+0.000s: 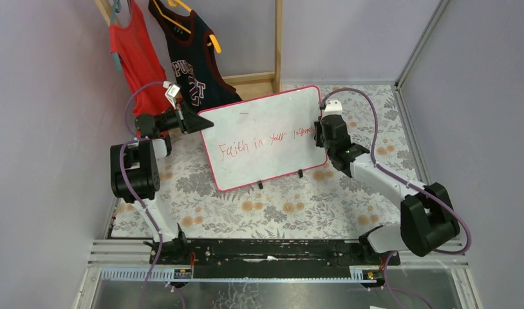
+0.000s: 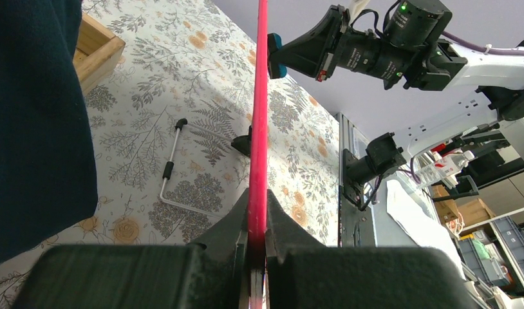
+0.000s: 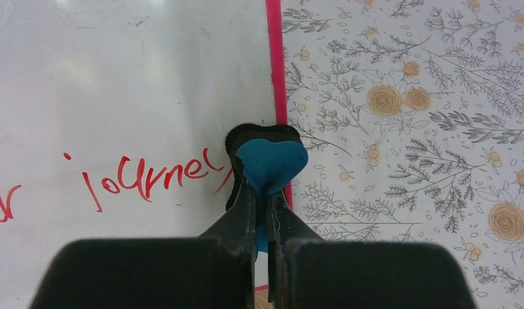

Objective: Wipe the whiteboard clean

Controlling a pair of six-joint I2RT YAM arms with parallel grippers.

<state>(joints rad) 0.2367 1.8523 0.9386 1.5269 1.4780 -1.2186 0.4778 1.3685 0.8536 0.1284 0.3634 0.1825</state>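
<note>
Left claw (image 2: 257,207), shut, is clamped on the pink edge of the whiteboard (image 1: 272,116), which is stood up on the flowered counter (image 1: 279,207), red lettering (image 1: 259,143) unerased. A blue eraser (image 3: 270,164) is pinched in the closed right claw (image 3: 261,201) at the right edge. Pressed too hard, the board could be tipped or twisted loose.

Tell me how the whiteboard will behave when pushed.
Probably stiff: the whiteboard shows no bend. Likely tippy when pushed, propped on small feet; the left tool clamping its frame should steady it. Its glossy face probably lets the eraser slide.
</note>
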